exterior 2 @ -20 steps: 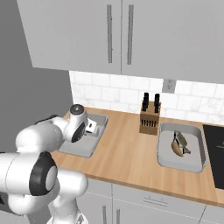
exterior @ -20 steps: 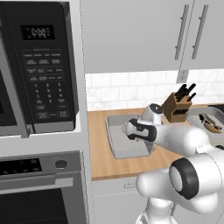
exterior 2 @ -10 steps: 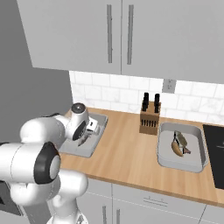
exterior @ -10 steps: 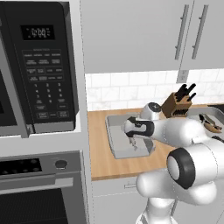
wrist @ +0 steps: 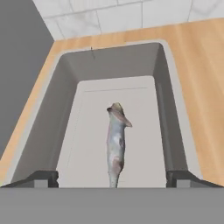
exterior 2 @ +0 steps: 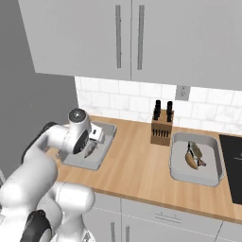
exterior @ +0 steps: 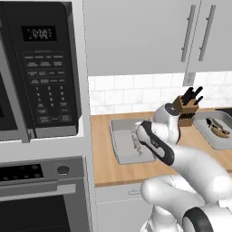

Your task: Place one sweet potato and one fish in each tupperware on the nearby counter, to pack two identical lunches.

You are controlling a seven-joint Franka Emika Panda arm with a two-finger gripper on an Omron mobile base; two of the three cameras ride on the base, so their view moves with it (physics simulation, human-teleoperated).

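Fish [wrist: 116,140] lies flat mid-floor of left tupperware [wrist: 65,109], gripper [wrist: 112,178] spread wide just above it | step: lift straight up clear of the rim, then fetch a sweet potato | bench [exterior 2: 142,165] tan wood; right tupperware [exterior 2: 212,175] near the right end holds a fish and two sweet potatoes | knife block [exterior 2: 160,127] by white-tile wall

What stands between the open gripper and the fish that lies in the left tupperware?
Nothing visible does. In the hand view the fish lies alone on the floor of the left tupperware, between the fingertips of the open gripper, with no other thing over it or beside it.
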